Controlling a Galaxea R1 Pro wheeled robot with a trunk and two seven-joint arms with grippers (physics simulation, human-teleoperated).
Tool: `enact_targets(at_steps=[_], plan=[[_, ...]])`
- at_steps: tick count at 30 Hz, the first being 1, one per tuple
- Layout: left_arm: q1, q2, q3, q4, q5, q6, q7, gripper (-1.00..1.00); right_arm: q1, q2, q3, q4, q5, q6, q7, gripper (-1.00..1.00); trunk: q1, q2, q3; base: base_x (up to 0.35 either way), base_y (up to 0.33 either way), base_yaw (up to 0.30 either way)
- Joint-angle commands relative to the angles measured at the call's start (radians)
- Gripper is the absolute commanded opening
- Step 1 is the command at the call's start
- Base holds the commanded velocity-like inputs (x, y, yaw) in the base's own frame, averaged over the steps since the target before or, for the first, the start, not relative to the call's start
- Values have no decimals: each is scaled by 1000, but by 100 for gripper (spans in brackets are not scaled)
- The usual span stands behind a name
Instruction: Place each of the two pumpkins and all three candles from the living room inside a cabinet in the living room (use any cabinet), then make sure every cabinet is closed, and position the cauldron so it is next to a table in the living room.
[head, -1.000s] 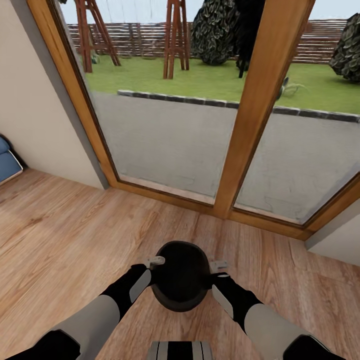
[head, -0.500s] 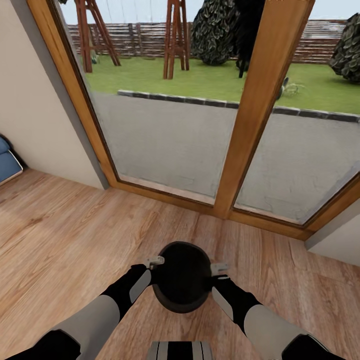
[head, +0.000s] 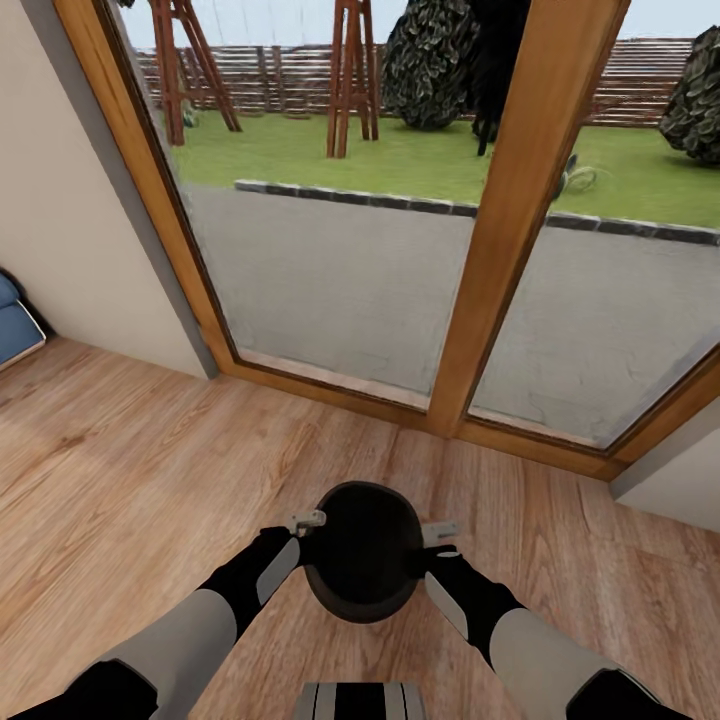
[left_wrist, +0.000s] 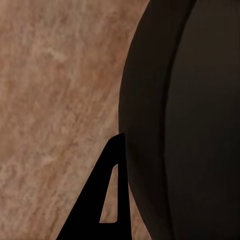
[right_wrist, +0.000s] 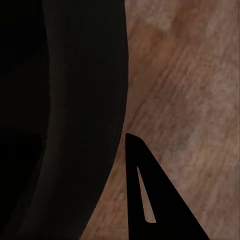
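The cauldron (head: 362, 550), a round black pot with a wide rim, hangs between my two arms above the wooden floor, close to my trunk. My left gripper (head: 305, 525) holds its rim on one side and my right gripper (head: 432, 535) holds the opposite side. In the left wrist view the cauldron's dark wall (left_wrist: 185, 120) stands right against one black finger (left_wrist: 107, 200). The right wrist view shows the same: the cauldron (right_wrist: 65, 110) touching the outer finger (right_wrist: 150, 200). Each gripper's other finger is hidden by the pot.
A glass patio door with a thick wooden frame (head: 500, 250) stands straight ahead, with a garden beyond it. A beige wall (head: 60, 230) runs along the left, with a blue cushion (head: 15, 320) at its foot. Wooden floor (head: 130, 470) stretches to both sides.
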Motion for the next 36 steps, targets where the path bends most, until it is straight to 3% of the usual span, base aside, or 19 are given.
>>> enact_targets(at_steps=[1,6,30,36], plan=[[0,-4,-1,-1,28,-6,-10,-100,0,0,3,-2,-11,-2,5,-100,0,0,0,0,0,0],[-2,7,2,-1,28,-6,-10,-100,0,0,1,-24,-11,-2,5,-100,0,0,0,0,0,0],[-3,8,1,-1,29,-6,-12,-100,0,4,1,-53,-11,-2,5,-100,0,0,0,-11,0,0],[-3,10,1,-1,30,-6,-63,-100,0,4,1,-52,-11,-2,5,-100,0,0,0,-9,0,0]])
